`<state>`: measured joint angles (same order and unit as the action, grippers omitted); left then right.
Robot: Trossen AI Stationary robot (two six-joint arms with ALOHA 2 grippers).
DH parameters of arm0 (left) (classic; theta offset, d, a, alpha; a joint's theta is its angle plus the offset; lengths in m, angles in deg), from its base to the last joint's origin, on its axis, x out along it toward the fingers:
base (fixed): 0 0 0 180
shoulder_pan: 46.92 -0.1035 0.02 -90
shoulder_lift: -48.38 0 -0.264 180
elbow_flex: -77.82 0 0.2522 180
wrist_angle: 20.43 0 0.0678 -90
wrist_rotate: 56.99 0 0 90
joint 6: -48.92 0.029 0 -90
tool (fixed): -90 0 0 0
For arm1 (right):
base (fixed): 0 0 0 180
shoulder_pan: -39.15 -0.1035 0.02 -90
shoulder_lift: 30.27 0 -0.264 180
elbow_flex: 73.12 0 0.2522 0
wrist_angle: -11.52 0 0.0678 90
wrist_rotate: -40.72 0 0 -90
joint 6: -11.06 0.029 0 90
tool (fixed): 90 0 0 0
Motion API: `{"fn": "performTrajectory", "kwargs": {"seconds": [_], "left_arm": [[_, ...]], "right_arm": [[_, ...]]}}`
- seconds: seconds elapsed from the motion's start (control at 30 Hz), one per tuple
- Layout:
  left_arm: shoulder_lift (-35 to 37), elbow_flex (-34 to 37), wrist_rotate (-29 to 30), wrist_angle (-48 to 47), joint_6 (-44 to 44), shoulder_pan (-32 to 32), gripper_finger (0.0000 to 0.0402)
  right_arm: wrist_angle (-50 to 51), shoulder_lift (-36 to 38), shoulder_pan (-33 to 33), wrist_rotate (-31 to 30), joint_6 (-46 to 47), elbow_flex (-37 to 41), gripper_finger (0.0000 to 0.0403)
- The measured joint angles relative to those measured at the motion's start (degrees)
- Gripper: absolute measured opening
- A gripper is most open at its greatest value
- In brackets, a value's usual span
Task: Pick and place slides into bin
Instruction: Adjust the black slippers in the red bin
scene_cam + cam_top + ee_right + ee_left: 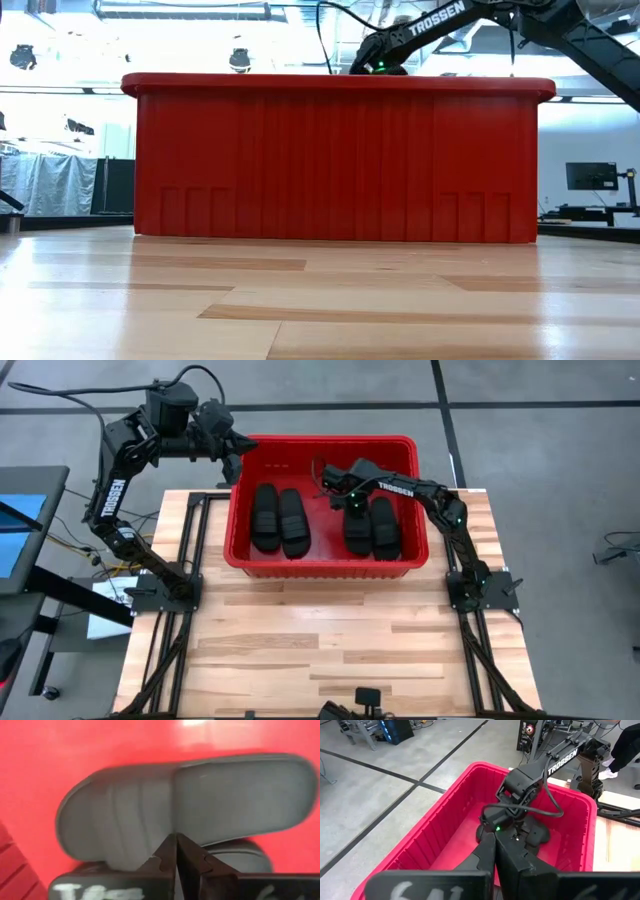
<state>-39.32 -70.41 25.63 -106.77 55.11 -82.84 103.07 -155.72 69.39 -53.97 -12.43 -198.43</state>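
The red bin [325, 568] stands on the far middle of the table and fills the low view [340, 160]. Four black slides lie in it, soles down: one pair at the left [280, 520], one pair at the right [372, 526]. My right gripper [350, 505] is inside the bin, shut, pointing down at the far end of the right pair; its wrist view shows the fingertips [176, 840] at the strap edge of one slide [150, 810]. My left gripper [238, 455] is shut and empty, above the bin's far left corner. My right gripper's shut fingers point down at the edge of the slide's ribbed strap [160, 827]. I cannot tell whether they touch it. The slide lies flat on the bin's floor beside its mate [240, 857].
The bin's walls [445, 800] rise around my right gripper. The wooden table [330, 650] lies bare in front of the bin. A person's legs [627, 745] show beyond the table in the left wrist view. The low view shows the right arm's forearm, elbow and the top of its wrist above the rim.
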Motion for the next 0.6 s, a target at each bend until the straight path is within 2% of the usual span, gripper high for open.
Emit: {"fn": "performTrajectory", "kwargs": {"seconds": [0.3, 0.6], "left_arm": [[0.0, 0.0, -2.4, 0.0, 0.0, 0.0, 0.0000], [0.0, 0.0, -2.6, 0.0, 0.0, 0.0, 0.0000]], "right_arm": [[-1.9, 0.0, 3.2, -3.5, -0.2, -3.4, 0.0000], [-1.0, -1.5, 4.6, -3.0, -2.7, -2.8, 0.0000]]}}
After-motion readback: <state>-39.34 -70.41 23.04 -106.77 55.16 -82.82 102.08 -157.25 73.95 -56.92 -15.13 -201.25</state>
